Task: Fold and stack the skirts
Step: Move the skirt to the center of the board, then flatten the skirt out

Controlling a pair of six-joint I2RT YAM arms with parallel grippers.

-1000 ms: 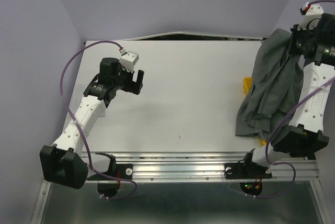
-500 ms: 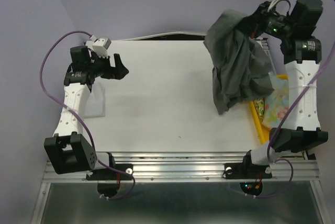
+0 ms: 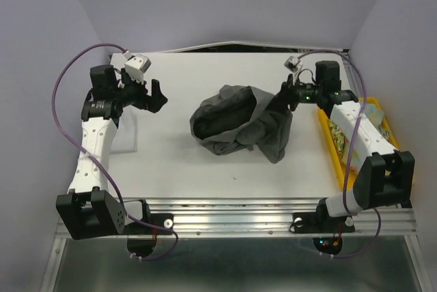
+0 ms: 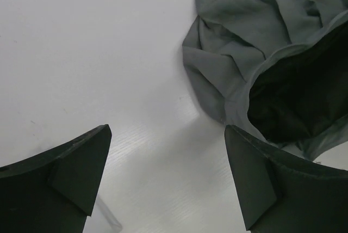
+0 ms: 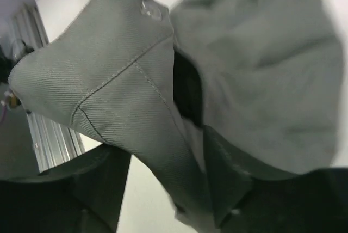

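item: grey skirt (image 3: pixel 235 120).
location: crumpled in a heap near the middle of the tabletop (image 3: pixel 177 162); its right edge runs up into the right end effector (image 3: pixel 284 98).
material: thin woven cloth, limp, and light by the look of it. it holds no shape, falls into soft folds and gapes into a dark hollow on its left side. judged neither fragile nor slippery, though the layers will slide over each other, so a pinch may take one layer or several.
fittings: a stitched seam and a small clear button (image 5: pixel 149 8) on the thicker band, seen in the right wrist view.
right end effector: partly open and opening on the skirt near that band, cloth bunched between the fingers.
left end effector (image 4: pixel 167 140): spread wide, holding nothing, over bare tabletop just beside the skirt's left folds, not touching them.
where to hold: the band looks the firmest part. a second grip on it, well apart from the first, would likely let the cloth hang flat for folding.
also present: yellow tray (image 3: pixel 332 154) at the right edge, with flowered cloth (image 3: pixel 336 130) in it, possibly another skirt.
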